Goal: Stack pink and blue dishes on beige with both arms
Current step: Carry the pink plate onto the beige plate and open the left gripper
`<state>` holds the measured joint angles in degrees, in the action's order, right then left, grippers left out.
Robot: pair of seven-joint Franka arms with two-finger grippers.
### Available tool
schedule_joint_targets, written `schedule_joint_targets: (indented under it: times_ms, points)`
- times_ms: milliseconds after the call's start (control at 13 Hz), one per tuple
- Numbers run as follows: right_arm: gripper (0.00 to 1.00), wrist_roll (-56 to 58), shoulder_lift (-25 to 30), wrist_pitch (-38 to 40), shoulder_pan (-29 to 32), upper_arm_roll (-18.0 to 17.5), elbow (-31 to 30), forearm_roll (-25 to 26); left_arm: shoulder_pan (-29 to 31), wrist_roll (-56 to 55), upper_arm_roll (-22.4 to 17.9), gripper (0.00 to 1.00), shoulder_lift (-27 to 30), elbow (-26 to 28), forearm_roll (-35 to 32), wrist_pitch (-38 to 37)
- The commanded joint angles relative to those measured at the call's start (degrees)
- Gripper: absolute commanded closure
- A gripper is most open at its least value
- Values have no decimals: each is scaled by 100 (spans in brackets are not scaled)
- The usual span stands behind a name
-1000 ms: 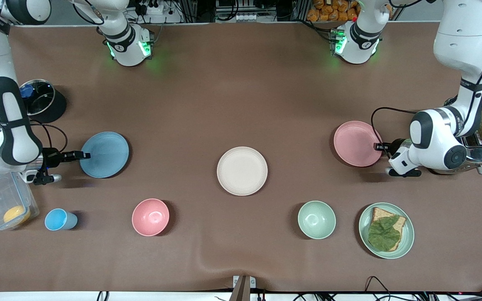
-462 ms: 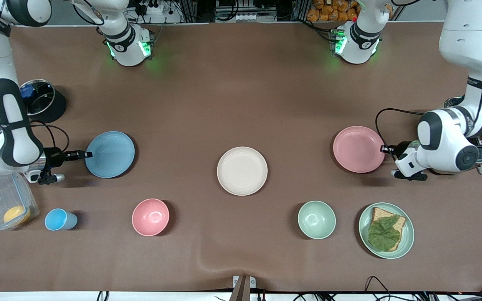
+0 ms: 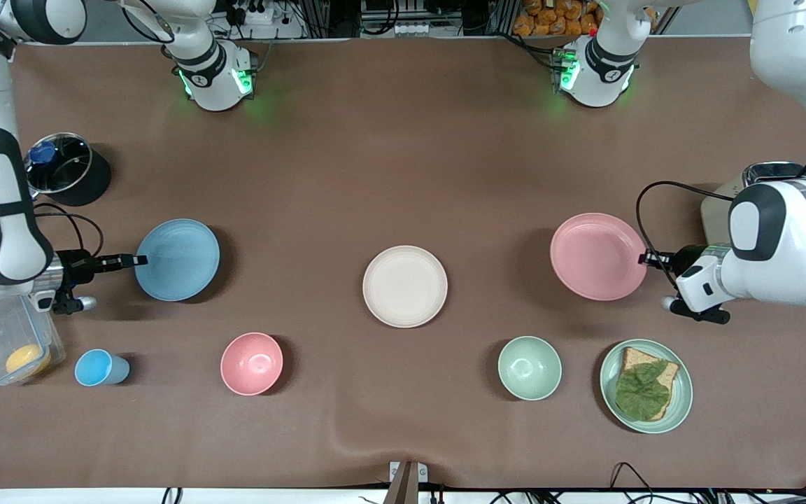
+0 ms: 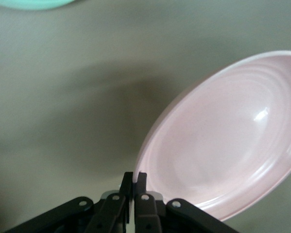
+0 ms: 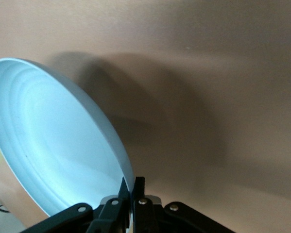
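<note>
I see a big brown table. A soft brown cloth covers it, and the cloth has a small bump near the edge closest to my front camera. Along the top of my front view I see a strip of dark shelves with wires and a pile of orange-brown buns. Green lights glow on the cloth near the top. At the low edge I see a thin white strip, some black cables and a small metal clamp. The light is soft and even, and things throw dim shadows on the cloth.
</note>
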<state>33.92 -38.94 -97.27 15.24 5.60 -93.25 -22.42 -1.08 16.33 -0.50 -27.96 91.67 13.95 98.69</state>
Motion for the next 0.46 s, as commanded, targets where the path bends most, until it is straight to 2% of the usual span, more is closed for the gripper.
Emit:
schedule_joint_targets:
  times_ms: [0,231,385]
  points:
    - [100,-280,0,340,-38,-32,289,-114,-242,-889,261,100,-393,-595,257,-131]
    - [100,-307,0,367,-38,-41,290,-123,-1014,-2436,314,100,-999,-1510,283,-35]
    - [100,-307,9,367,-38,-33,290,-140,-1534,-3272,305,100,-1106,-1530,353,481]
